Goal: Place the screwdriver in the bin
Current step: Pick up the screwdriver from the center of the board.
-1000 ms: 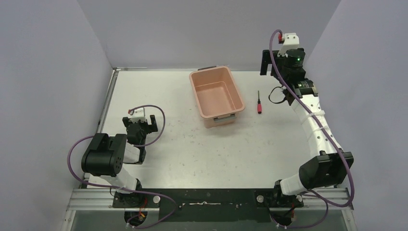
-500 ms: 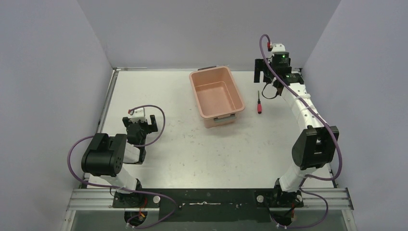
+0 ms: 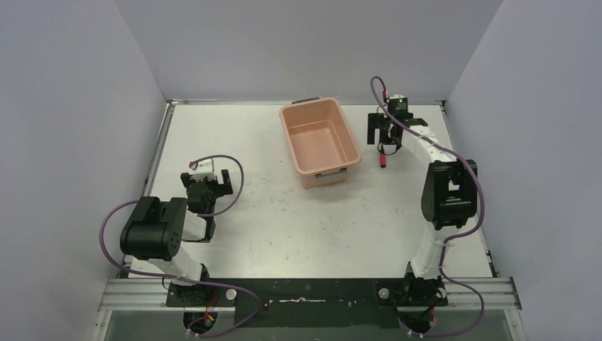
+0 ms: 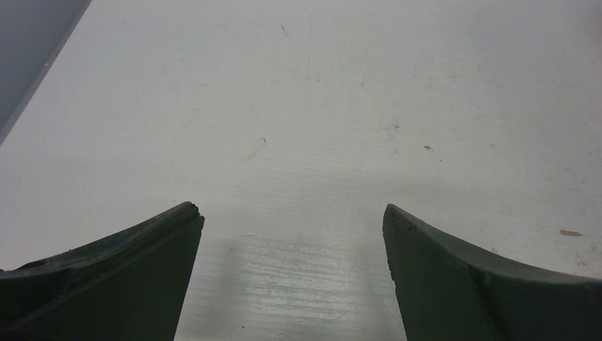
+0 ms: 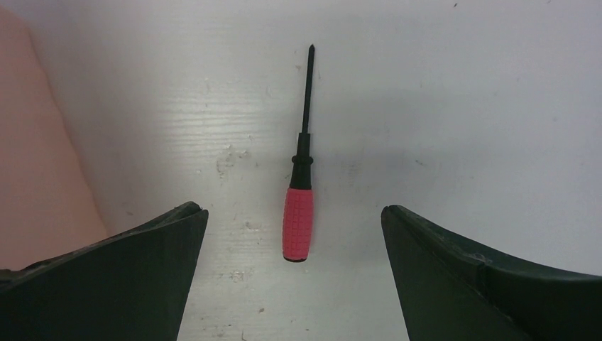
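Nothing done yet. Screwdriver (image 5: 301,167) lies flat on the bench (image 3: 284,213), mid-frame in my right wrist view, tip up-frame. My right hand (image 5: 291,210) hangs over it, spread wide, not touching. Bin (image 3: 310,104) sits just left, looks empty. To do: pinch, lift, clear the bin's wall, drop. Left hand (image 4: 292,213) is spread too, lower left of top view, well apart.

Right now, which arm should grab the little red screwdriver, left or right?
Right. The right tool, open, hangs over the screwdriver, with a finger on each side of it. The left tool is far away, on the other side of the bin.
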### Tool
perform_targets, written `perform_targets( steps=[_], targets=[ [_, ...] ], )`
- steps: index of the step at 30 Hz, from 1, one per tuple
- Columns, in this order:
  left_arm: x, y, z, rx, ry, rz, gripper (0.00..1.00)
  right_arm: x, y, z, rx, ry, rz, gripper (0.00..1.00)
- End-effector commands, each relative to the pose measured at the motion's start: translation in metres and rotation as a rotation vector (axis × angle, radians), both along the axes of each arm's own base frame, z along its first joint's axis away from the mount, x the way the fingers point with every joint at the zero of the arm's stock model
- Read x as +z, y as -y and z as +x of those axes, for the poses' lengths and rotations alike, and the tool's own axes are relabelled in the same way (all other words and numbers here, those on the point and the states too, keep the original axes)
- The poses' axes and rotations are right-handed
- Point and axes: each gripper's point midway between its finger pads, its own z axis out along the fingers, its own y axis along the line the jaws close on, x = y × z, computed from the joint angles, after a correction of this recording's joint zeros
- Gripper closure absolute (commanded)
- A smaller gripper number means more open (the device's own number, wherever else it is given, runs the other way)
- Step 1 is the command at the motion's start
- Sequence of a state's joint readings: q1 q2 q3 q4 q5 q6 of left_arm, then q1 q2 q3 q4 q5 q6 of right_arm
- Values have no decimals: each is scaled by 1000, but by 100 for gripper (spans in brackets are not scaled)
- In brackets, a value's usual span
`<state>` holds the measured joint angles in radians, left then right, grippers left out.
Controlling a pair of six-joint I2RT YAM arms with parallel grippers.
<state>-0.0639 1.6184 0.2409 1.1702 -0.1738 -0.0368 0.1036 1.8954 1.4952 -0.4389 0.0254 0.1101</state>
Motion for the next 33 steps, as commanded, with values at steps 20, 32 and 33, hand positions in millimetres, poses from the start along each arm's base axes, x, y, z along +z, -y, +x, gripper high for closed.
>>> perform_targets(
  steps=[20,32,33],
  targets=[
    [17,1,8,-8,60,0,3,-101,12,-13,-77,-177,39,63],
    [16,1,8,-8,57,0,3,-36,22,-5,-104,-70,-1,100],
    [16,1,8,-8,58,1,3,-27,23,-4,-107,-56,-4,100]
  ],
)
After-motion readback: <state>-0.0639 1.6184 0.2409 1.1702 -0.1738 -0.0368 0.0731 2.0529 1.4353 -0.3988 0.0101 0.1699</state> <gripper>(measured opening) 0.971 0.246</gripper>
